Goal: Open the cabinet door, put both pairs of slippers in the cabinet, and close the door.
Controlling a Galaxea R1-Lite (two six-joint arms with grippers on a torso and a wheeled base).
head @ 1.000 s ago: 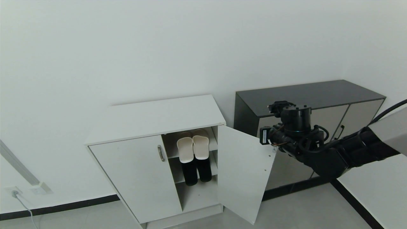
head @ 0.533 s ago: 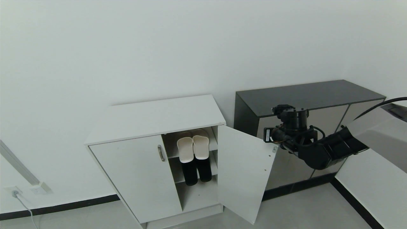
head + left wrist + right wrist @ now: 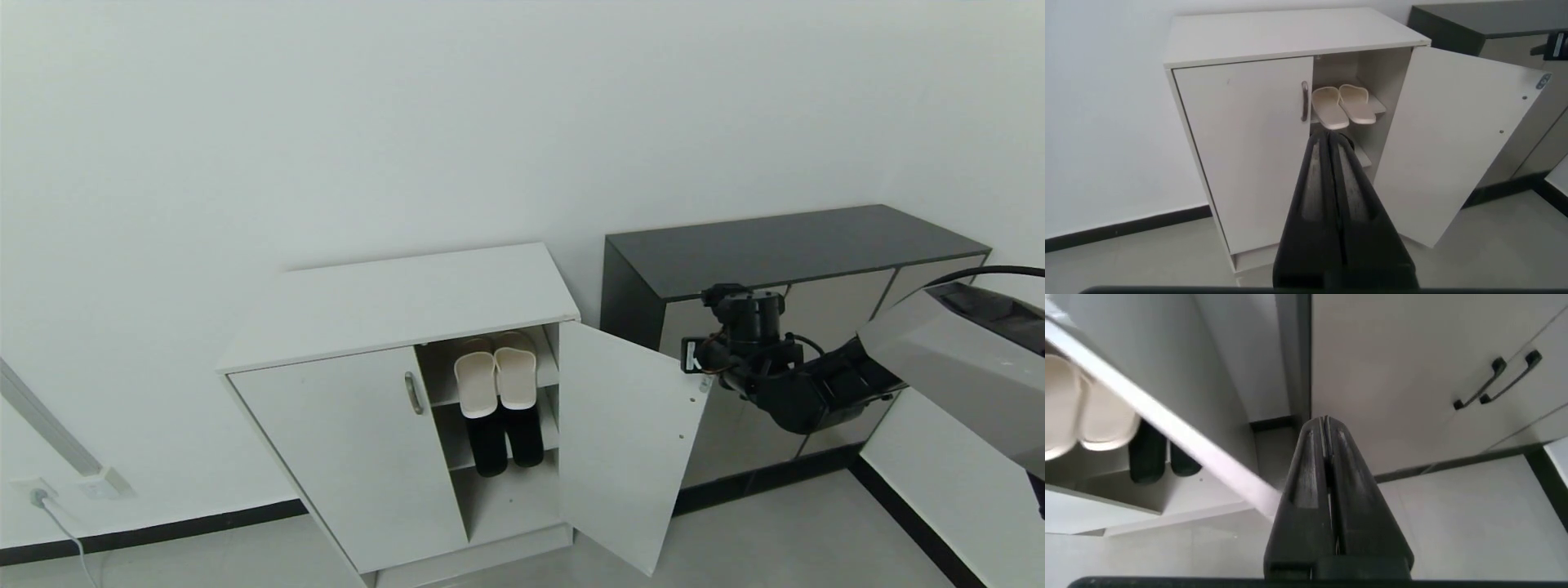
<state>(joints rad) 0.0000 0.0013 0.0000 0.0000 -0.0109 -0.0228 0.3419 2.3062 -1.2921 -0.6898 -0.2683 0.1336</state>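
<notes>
White cabinet (image 3: pixel 392 306) stands with its right door (image 3: pixel 624 425) swung open, at the same angle as a second ago. Inside, the cream slippers (image 3: pixel 495 380) lie on the upper shelf and the black slippers (image 3: pixel 506 441) on the shelf below. The right end effector (image 3: pixel 1325 429), fingers pressed together, has stretched farther out and sunk a little, and is now just beside the door's free edge, in front of the dark sideboard (image 3: pixel 784 245). The left end effector (image 3: pixel 1329 140), fingers also together, points at the cabinet's front from well apart.
</notes>
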